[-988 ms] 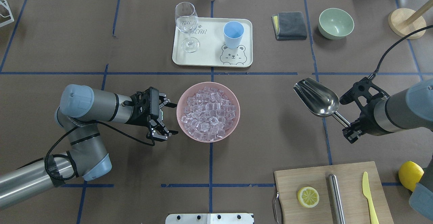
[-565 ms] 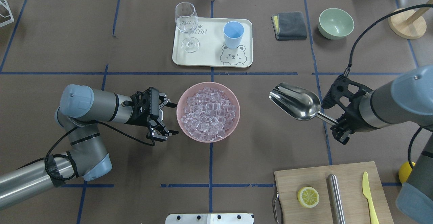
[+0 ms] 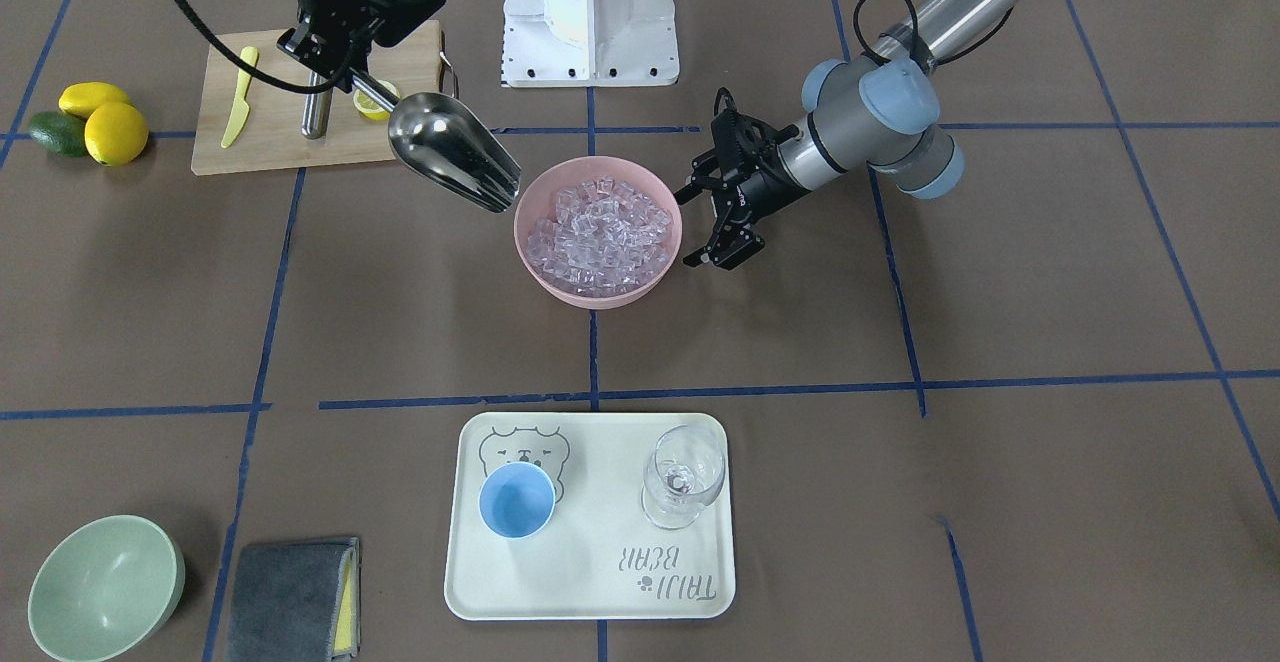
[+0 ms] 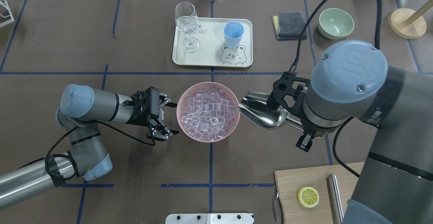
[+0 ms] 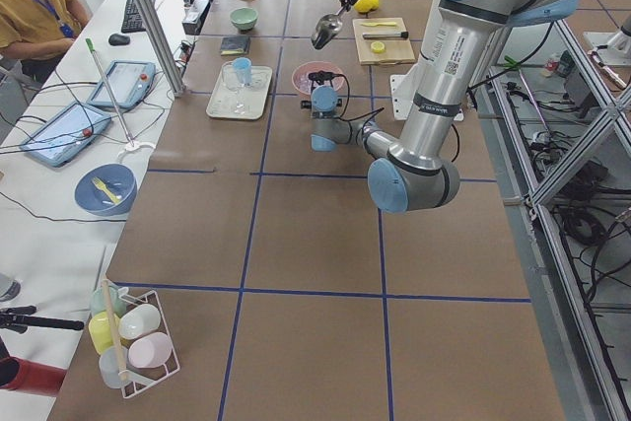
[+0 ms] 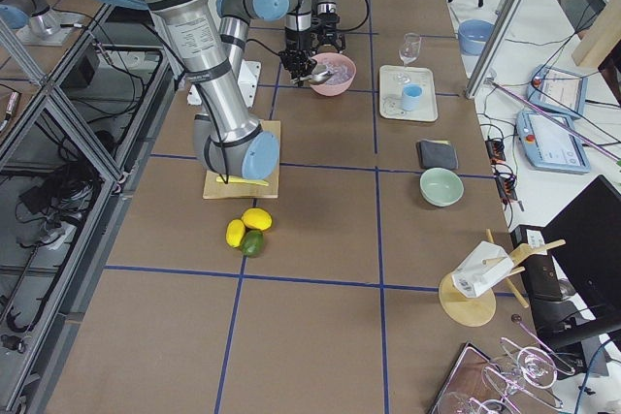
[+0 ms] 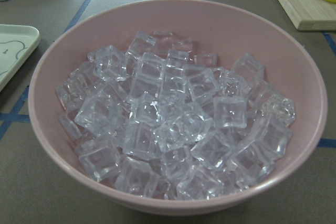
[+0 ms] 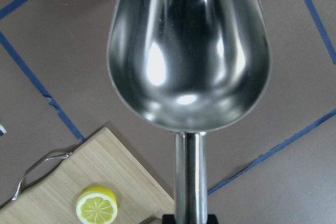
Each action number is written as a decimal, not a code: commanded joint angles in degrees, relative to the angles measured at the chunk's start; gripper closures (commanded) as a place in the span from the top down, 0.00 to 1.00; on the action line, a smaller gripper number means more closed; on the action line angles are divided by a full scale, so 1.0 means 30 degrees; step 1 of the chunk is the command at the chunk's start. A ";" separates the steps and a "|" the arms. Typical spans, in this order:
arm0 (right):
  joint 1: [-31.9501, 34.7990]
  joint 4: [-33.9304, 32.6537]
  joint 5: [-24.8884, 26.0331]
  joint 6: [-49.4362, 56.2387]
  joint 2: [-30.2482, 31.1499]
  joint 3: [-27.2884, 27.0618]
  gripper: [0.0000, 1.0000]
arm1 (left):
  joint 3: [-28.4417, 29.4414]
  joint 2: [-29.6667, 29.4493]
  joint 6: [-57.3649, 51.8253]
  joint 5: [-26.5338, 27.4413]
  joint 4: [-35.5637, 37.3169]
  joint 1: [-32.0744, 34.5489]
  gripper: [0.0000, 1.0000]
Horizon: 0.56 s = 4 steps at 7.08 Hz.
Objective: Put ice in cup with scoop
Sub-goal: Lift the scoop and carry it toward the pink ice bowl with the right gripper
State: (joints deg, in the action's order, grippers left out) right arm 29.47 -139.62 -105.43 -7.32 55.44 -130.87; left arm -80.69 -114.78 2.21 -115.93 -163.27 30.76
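Centre of worktop (image 4: pixel 67 48): bowl (image 3: pixel 598 294), ice (image 4: pixel 208 112) heaped in it.
Beyond bowl: tray (image 4: pixel 209 53); cup (image 4: pixel 233 34) on its right half, stemmed glass (image 4: pixel 185 17) on its left half, apart.
Right of bowl: scoop (image 4: pixel 258 114), off the worktop, mouth just beside the rim, handle pointing right.
Left of bowl: left gripper (image 4: pixel 173 119), fingers (image 4: pixel 161 135) just beside the rim.
Near right: cutting board (image 4: pixel 291 183) carrying lemon half (image 4: pixel 308 197) and steel rod (image 4: pixel 335 197).
Far right: cloth (image 4: pixel 290 25), second bowl (image 4: pixel 336 23) to its right.

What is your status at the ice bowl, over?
Right pincer shut on scoop, scoop empty, lip at rim of pink bowl. Left pincer open beside bowl. Cup empty on tray. Nothing between scoop and ice.
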 commanded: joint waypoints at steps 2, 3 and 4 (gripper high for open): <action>-0.0623 -0.4224 0.0337 0.1346 -0.4814 0.4348 0.00 | 0.0033 0.0027 0.0026 0.0000 -0.0011 0.0000 1.00; -0.0827 -0.4755 0.0366 0.1442 -0.5553 0.5497 0.00 | 0.0033 -0.0001 0.0026 0.0000 -0.0011 0.0000 1.00; -0.0829 -0.4789 0.0338 0.1762 -0.6401 0.7045 0.00 | 0.0062 0.0027 0.0200 0.0000 -0.0011 0.0000 1.00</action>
State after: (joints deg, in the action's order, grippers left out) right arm 27.23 -152.93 -104.40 -3.18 39.52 -115.08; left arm -80.57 -114.75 2.42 -115.93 -163.30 30.76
